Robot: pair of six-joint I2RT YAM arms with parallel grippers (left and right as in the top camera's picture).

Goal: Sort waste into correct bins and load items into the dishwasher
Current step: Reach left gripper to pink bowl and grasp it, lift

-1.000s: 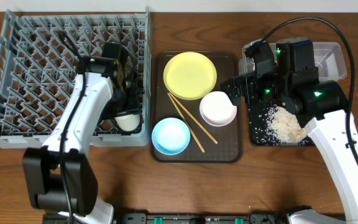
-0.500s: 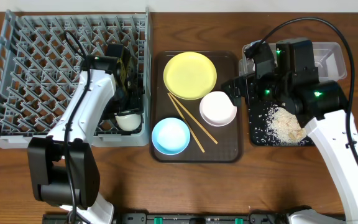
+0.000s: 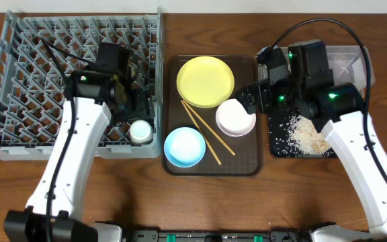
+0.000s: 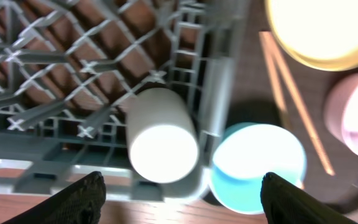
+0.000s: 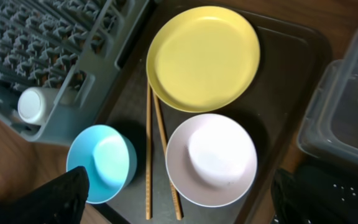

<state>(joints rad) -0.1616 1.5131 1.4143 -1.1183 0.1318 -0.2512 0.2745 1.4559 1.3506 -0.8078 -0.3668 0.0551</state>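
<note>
Looking at this with the brown serving tray (image 3: 244, 160) as the anchor: the grey dish rack (image 3: 12, 146) sits just off the tray's left edge. The small white cup (image 4: 160, 138) is parked in the rack corner closest to the tray, right behind the rack wall. Can't say for sure if it's rim up or down. The left gripper (image 4: 185, 194) hangs over that cup with its fingers spread wide and nothing in them, so I'd call the cup loaded.

On the tray itself: yellow plate (image 3: 205, 81) at the far side, white bowl (image 3: 236, 117) toward the right edge, light-blue bowl (image 3: 184, 147) in the near-left corner. The two chopsticks (image 3: 205, 131) run diagonally between the bowls. The right gripper (image 5: 185, 205) hovers above the white bowl, also splayed wide and empty. Off the tray's right edge sits the black tray (image 3: 274, 151) with the crumbs (image 3: 308, 134) in it, and the clear tub (image 3: 356, 59) is beyond that.

My guess is the white bowl goes next, and that's where it gets dicey. Its rim nearly touches the plate and the chopsticks lie just beside it, so a finger coming down there could shove a stick or ride up on the plate. The rim is smooth too, so a shallow pinch might slip. And the left arm could clip the cup if it drags sideways instead of lifting.
</note>
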